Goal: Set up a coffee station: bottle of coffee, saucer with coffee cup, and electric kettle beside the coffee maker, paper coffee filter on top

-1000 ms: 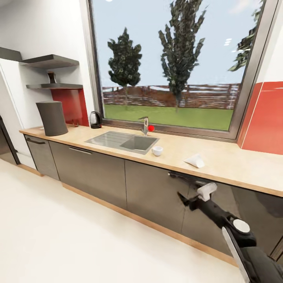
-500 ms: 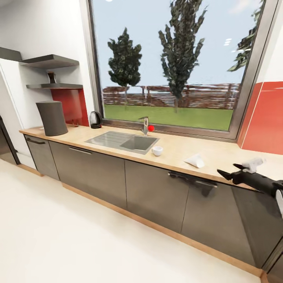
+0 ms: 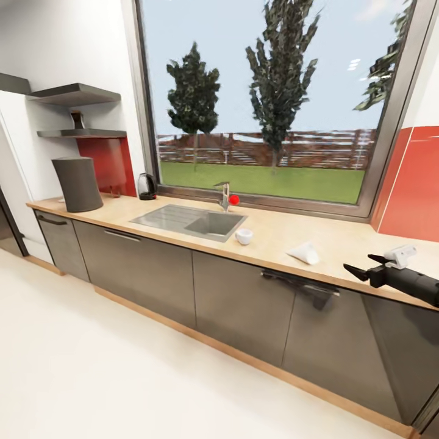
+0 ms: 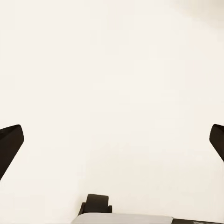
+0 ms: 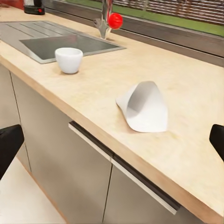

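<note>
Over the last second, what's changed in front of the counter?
The right claw swung up from in front of the cabinet doors to counter height, open and holding nothing, short of the paper filter. The view drifted slightly, so the camera moved. Filter, cup and kettle lie as before.

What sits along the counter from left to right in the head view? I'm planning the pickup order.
Coffee maker → kettle → sink → cup → paper filter → right claw.

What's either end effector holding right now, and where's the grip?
Nothing. The right end effector is open, short of the paper filter lying on the counter; the left end effector is open over bare floor.
</note>
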{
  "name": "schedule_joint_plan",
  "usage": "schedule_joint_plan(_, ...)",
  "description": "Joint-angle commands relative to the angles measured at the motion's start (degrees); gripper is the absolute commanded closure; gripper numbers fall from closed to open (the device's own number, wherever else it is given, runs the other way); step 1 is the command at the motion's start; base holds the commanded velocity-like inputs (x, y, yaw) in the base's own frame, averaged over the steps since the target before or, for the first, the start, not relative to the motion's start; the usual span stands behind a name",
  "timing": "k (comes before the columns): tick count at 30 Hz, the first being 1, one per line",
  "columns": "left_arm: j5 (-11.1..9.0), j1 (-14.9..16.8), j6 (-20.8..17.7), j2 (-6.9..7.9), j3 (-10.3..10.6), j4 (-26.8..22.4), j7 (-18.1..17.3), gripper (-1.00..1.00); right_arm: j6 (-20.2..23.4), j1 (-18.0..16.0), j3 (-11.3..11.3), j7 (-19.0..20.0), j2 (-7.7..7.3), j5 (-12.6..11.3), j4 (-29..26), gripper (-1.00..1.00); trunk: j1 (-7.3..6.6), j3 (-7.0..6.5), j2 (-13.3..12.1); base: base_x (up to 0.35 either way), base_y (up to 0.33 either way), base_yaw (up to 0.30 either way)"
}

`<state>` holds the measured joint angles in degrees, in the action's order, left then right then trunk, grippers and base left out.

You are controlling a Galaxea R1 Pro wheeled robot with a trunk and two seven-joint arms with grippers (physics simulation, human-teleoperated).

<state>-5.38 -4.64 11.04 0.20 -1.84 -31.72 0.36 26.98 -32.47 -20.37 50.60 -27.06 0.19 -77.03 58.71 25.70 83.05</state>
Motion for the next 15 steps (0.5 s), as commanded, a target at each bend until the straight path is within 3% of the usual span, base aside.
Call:
schedule_joint_plan(1, -0.6, 0.0, 0.1, 0.00, 0.1, 0.0, 0.1, -1.00, 0.4, -0.1, -0.1, 0.3, 0.00, 0.0, 0.0, -1.00, 0.02, 0.05, 0.0, 0.211, 0.000, 0.000)
schedule_joint_plan(6, -0.6, 0.0, 0.1, -0.01, 0.1, -0.1, 0.1, -1.00, 0.4, 0.0, 0.0, 2.7, 0.00, -0.1, 0.0, -1.00, 0.02, 0.05, 0.0, 0.117, 0.000, 0.000)
schedule_joint_plan(11, -0.6, 0.0, 0.1, -0.02, 0.1, -0.1, 0.1, -1.00, 0.4, 0.0, 0.1, 7.8, 0.06, 0.0, 0.0, -1.00, 0.02, 0.05, 0.0, 0.107, 0.000, 0.000)
schedule_joint_plan(15, -0.6, 0.0, 0.1, -0.01, 0.1, -0.1, 0.1, -1.00, 0.4, 0.0, 0.1, 8.4, 0.07, 0.0, 0.0, -1.00, 0.02, 0.05, 0.0, 0.077, 0.000, 0.000)
